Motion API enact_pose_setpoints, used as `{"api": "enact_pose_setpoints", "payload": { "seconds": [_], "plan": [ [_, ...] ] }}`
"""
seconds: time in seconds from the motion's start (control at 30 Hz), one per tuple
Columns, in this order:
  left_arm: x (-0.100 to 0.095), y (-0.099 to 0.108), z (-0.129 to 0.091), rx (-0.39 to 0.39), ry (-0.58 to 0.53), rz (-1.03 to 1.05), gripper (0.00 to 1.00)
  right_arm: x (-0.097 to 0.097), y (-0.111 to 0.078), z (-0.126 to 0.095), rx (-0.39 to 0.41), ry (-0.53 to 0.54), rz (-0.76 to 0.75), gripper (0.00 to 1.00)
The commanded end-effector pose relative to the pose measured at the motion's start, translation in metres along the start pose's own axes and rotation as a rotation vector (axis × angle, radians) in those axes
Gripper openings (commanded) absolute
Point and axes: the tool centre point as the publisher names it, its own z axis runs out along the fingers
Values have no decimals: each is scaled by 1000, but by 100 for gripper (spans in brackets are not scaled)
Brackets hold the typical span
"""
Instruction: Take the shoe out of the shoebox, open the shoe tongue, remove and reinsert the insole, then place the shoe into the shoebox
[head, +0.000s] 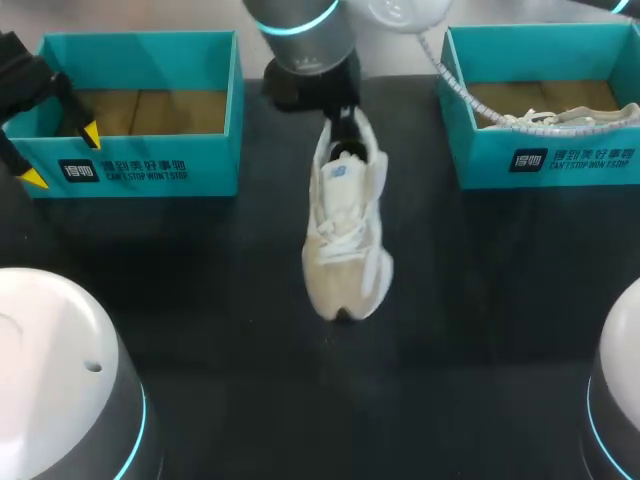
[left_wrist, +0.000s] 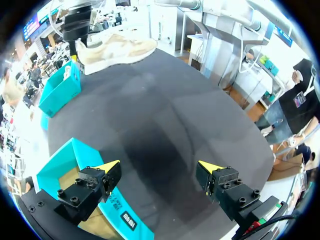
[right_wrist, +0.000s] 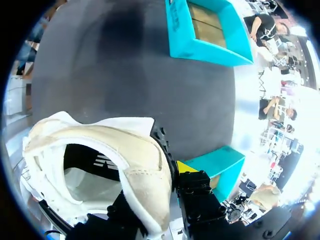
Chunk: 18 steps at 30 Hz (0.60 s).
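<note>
Shoe (head: 345, 235): pale, laces up, heel collar pinched in the right gripper (head: 343, 128). One finger sits inside the opening and the other outside the heel, so the claw is clamped on it. The toe runs straight out away from that claw. We cannot tell if the sole touches the table (head: 480, 300).

Left gripper (left_wrist: 160, 167): fingers wide apart, nothing between them. The shoe lies well ahead of it, across bare table. One yellow tip hangs over the wall of the left shoebox (head: 140, 165), the other over the dark tabletop.

Right shoebox (head: 560, 160): well off to the side of the right gripper, with a second sneaker (head: 560, 118) inside.
</note>
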Motion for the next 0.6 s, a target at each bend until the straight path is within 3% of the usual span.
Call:
{"api": "enact_pose_setpoints", "payload": {
  "seconds": [0.03,0.27,0.33,0.47,0.6],
  "plan": [
    [0,1,-1,-1,4,0,100,-23,-29,-7,8,10,-9,0],
    [0,1,-1,-1,4,0,100,-73,-70,2,31,-2,11,0],
    [0,1,-1,-1,4,0,100,-87,-83,2,10,-6,29,0],
    [0,1,-1,-1,4,0,100,-113,-106,-8,49,-32,45,0],
    [0,1,-1,-1,4,0,100,-113,-106,-8,49,-32,45,0]
  ]
}}
